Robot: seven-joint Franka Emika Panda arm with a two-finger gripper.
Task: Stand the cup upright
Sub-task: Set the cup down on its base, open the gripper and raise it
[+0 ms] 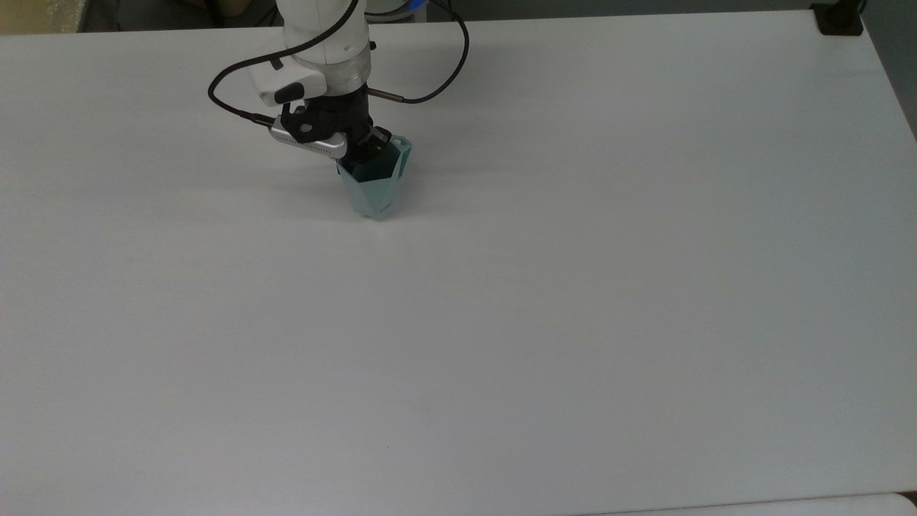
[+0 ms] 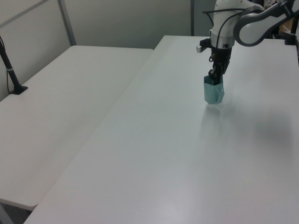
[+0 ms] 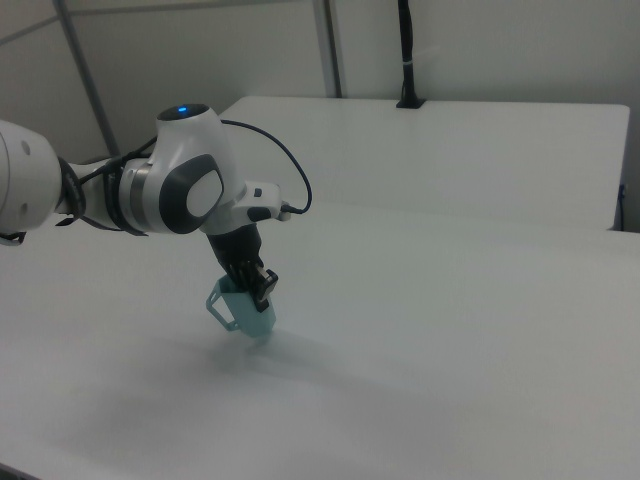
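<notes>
Looks like a robotics lab: bare white tables pushed together, plain partition walls at 12 o'clock, a clamped black camera pole.

cup rim: partly hidden behind the gripper in the top view
arm: cut off at the right view's left edge
</notes>
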